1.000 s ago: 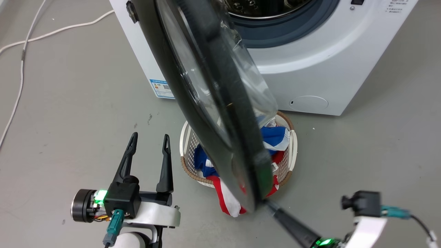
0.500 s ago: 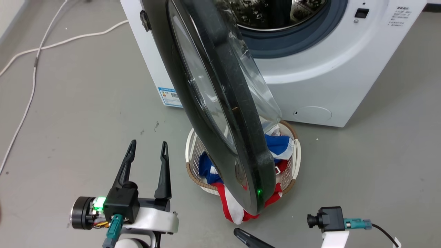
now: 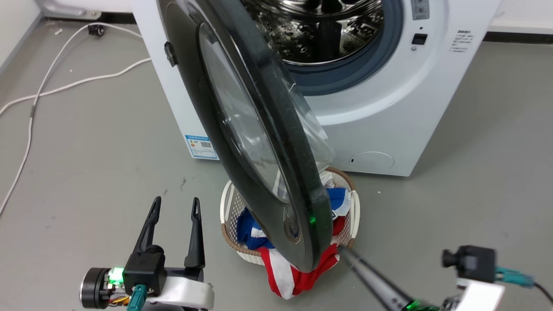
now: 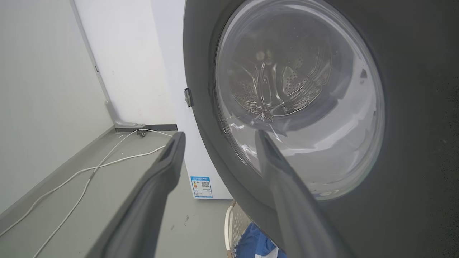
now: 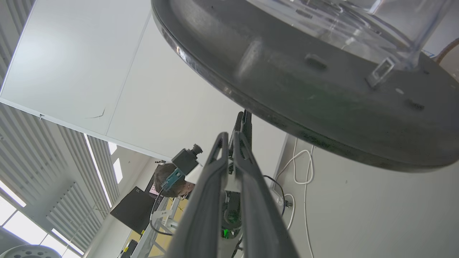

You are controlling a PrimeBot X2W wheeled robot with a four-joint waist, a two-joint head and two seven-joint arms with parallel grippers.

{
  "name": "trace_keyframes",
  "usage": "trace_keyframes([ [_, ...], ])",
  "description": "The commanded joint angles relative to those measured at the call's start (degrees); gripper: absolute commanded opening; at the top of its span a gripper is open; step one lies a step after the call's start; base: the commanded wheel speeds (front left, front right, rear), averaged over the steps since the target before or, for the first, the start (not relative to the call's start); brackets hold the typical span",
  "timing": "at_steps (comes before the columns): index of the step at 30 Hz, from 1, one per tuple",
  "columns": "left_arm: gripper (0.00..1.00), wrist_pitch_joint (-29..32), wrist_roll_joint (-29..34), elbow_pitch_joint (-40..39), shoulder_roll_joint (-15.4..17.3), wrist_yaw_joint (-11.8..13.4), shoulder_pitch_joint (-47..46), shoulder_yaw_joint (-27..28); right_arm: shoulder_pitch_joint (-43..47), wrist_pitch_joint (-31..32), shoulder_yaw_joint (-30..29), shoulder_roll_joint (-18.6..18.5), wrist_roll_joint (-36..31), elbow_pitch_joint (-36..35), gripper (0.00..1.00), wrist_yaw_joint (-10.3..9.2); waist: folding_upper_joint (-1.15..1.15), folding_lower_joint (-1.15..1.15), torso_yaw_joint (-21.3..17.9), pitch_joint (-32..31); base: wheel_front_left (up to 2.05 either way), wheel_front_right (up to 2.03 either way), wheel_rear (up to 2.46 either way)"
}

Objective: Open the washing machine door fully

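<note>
Washing machine door (image 3: 252,129) stands swung partway out from the washing machine (image 3: 389,112), above a laundry basket (image 3: 225,203). Left gripper (image 3: 175,201) fingers are spread wide and empty. The right gripper (image 5: 230,138) fingers are pressed together, holding nothing, just by the door's lower rim.

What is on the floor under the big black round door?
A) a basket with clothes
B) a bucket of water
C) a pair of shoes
A: a white laundry basket of red, white and blue clothes sits below the washing machine door.
</note>
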Motion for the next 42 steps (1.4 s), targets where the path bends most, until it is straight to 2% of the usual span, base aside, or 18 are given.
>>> trace_keyframes([
  [1, 1.00, -0.2, 0.3, 0.0, 0.3, 0.2, 0.9, 0.3, 0.5, -1.8, -1.3, -0.5, -0.9, -1.1, 1.00, 0.17, 0.00, 0.00, -0.8, -0.8, 0.00, 0.00, 0.00],
  [5, 1.00, -0.2, 0.4, 0.1, 0.4, 0.2, 1.9, 0.8, 0.7, -7.9, -5.2, -0.5, -3.1, -1.8, 1.00, 0.17, 0.00, 0.00, -1.7, -1.9, 0.00, 0.00, 0.00],
  [8, 1.00, -0.2, 0.5, 0.1, 0.4, 0.2, 2.6, 1.1, 0.6, -14.7, -8.8, 0.1, -6.4, -0.6, 1.00, 0.17, 0.00, 0.00, -2.2, -2.7, 0.00, 0.00, 0.00],
  [12, 1.00, -0.2, 0.6, 0.2, 0.5, 0.2, 3.3, 1.4, 0.2, -20.7, -14.5, 0.3, -15.6, 2.5, 1.00, 0.16, 0.00, 0.00, -2.8, -3.5, 0.00, 0.00, 0.00],
  [13, 1.00, -0.2, 0.6, 0.2, 0.5, 0.2, 3.3, 1.4, 0.2, -20.7, -14.5, 0.3, -15.6, 2.5, 1.00, 0.16, 0.00, 0.00, -2.8, -3.5, 0.00, 0.00, 0.00],
  [15, 1.00, -0.2, 0.6, 0.2, 0.5, 0.3, 3.6, 1.6, 0.1, -21.4, -17.8, 0.1, -24.5, 4.7, 1.00, 0.16, 0.00, 0.00, -3.1, -3.8, 0.00, 0.00, 0.00],
  [21, 1.00, -0.2, 0.6, 0.1, 0.5, 0.4, 4.1, 1.9, 0.7, -21.5, -29.0, 7.9, -49.7, 6.8, 1.00, 0.15, 0.00, 0.00, -3.6, -4.5, 0.00, 0.00, 0.00],
  [25, 1.00, -0.2, 0.6, 0.2, 0.5, 0.5, 4.4, 2.0, 2.1, -21.6, -31.8, 11.2, -62.7, 7.7, 1.00, 0.10, 0.00, 0.00, -3.7, -4.9, 0.00, 0.00, 0.00],
  [27, 1.00, -0.2, 0.6, 0.2, 0.4, 0.5, 4.5, 2.1, 2.9, -21.6, -32.3, 12.7, -67.0, 8.6, 1.00, 0.10, 0.00, 0.00, -3.7, -5.0, 0.00, 0.00, 0.00],
  [31, 1.00, -0.2, 0.4, 0.3, 0.4, 0.5, 4.6, 2.0, 4.2, -21.6, -33.2, 14.4, -72.5, 11.4, 1.00, 0.10, 0.00, 0.00, -3.7, -5.1, 0.00, 0.00, 0.00],
  [41, 1.00, -0.2, -0.9, 0.7, 0.1, 0.0, 4.6, 2.3, 6.2, -21.6, -34.5, 16.6, -75.9, 18.2, 1.00, 0.10, 0.00, 0.00, -3.4, -5.2, 0.00, 0.00, 0.00],
  [42, 0.77, -0.2, -0.9, 0.8, 0.1, 0.1, 4.6, 2.4, 6.3, -21.6, -34.6, 16.6, -76.0, 18.7, 1.00, 0.10, 0.00, 0.00, -3.4, -5.2, 0.00, 0.00, 0.00],
])
